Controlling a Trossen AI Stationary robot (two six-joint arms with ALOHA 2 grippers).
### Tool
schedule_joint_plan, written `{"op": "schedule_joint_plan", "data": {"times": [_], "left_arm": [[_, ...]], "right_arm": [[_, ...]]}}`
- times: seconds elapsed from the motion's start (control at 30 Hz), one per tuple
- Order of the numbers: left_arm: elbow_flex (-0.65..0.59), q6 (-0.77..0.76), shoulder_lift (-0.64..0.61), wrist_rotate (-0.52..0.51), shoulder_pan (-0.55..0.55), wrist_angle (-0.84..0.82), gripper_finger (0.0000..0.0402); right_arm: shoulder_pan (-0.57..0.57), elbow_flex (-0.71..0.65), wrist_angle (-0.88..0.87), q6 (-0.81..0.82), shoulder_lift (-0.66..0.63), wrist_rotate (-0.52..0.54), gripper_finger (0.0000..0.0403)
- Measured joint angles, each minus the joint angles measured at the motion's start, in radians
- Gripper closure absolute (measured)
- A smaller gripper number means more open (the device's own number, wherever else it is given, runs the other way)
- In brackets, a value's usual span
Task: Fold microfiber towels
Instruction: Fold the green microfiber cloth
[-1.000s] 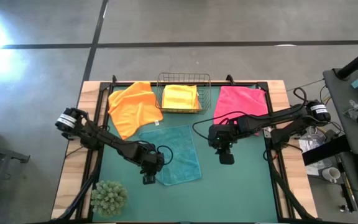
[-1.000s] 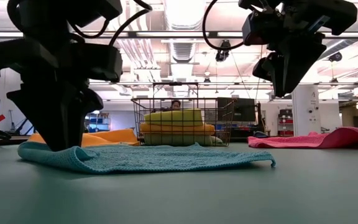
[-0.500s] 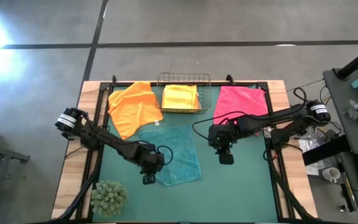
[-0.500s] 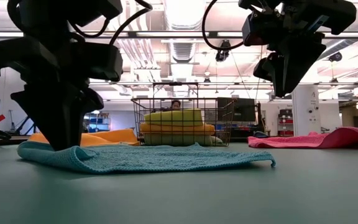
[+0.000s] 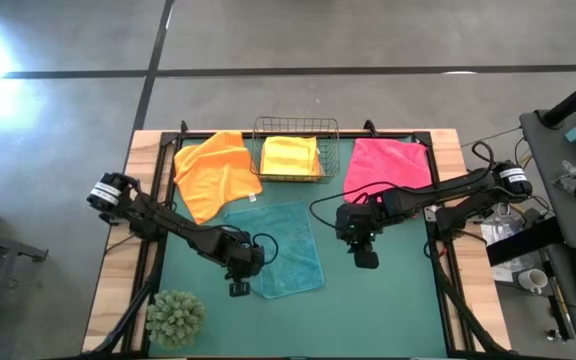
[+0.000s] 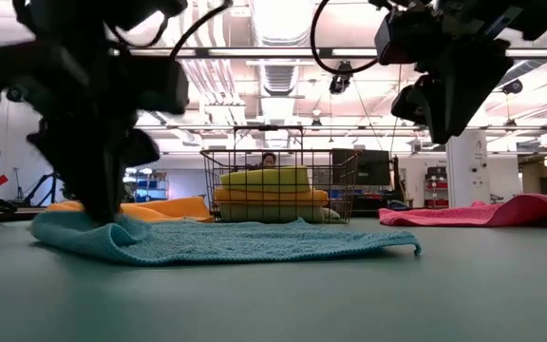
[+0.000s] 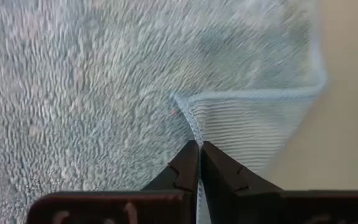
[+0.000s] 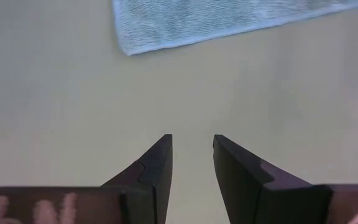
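Green mat [image 5: 388, 310] on a table on a grey concrete floor. Left gripper [image 5: 240, 287] pinched the teal towel's [image 5: 286, 247] near-left corner; right gripper [image 5: 365, 259] hung parted above bare mat. One orange towel [image 5: 216, 172], one pink towel [image 5: 386, 162], one wire basket [image 5: 295, 125] holding a yellow towel [image 5: 289, 156].

You see a teal towel [image 5: 286, 248] with a ribbed weave on the green table mat [image 5: 388, 310]. Beside the dark wire basket [image 5: 295, 126] lie an orange towel [image 5: 214, 172] and a pink towel [image 5: 388, 163]. In the basket, a yellow towel [image 5: 289, 155] sits on top. Both arms are black
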Motion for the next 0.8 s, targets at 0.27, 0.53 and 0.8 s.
{"op": "schedule_joint_plan", "data": {"times": [0.27, 0.53, 0.8], "left_arm": [[0.037, -0.001, -0.096, 0.001, -0.005, -0.003, 0.0401], [0.028, -0.043, -0.183, 0.0, -0.07, -0.006, 0.0401], [0.026, -0.088, -0.174, -0.047, -0.144, -0.04, 0.0402]], "right_arm": [[0.084, 0.0, 0.099, -0.037, 0.0, 0.005, 0.0296], [0.093, 0.0, 0.152, -0.025, 0.0, 0.009, 0.0293], [0.101, 0.0, 0.248, -0.034, 0.031, 0.009, 0.0241]]}}
